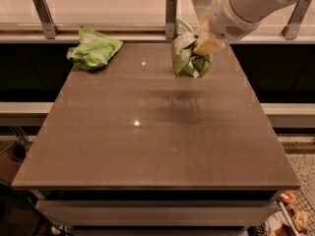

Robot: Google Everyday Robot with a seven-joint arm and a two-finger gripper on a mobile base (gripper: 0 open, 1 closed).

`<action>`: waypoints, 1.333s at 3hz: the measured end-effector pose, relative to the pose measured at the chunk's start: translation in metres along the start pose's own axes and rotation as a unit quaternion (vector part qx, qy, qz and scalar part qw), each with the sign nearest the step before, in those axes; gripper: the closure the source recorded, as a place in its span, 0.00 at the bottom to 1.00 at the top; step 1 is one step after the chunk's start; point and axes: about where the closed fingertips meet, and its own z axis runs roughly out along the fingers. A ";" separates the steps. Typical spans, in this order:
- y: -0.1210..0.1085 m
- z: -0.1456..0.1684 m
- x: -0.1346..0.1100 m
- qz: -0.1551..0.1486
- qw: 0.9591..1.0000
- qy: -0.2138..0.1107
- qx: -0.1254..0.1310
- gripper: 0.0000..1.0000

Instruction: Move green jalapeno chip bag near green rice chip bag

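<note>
My gripper (203, 50) is shut on the green jalapeno chip bag (183, 52), a wrinkly green bag with white panels, and holds it in the air above the far middle of the table. The bag hangs to the left of and below the gripper. The green rice chip bag (93, 48), bright lime green, lies on the table's far left corner, well to the left of the held bag. My white arm (246, 6) comes in from the upper right.
The brown table (157, 146) has a raised rail with metal posts (171, 14) along its far edge. A blue can seen earlier is hidden behind the held bag. Some items lie on the floor at the lower right (290, 215).
</note>
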 end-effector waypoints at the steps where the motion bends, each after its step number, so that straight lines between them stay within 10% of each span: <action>1: -0.023 0.017 -0.023 -0.018 0.999 0.000 0.027 1.00; 4: -0.059 0.055 -0.075 -0.094 0.995 0.008 0.026 1.00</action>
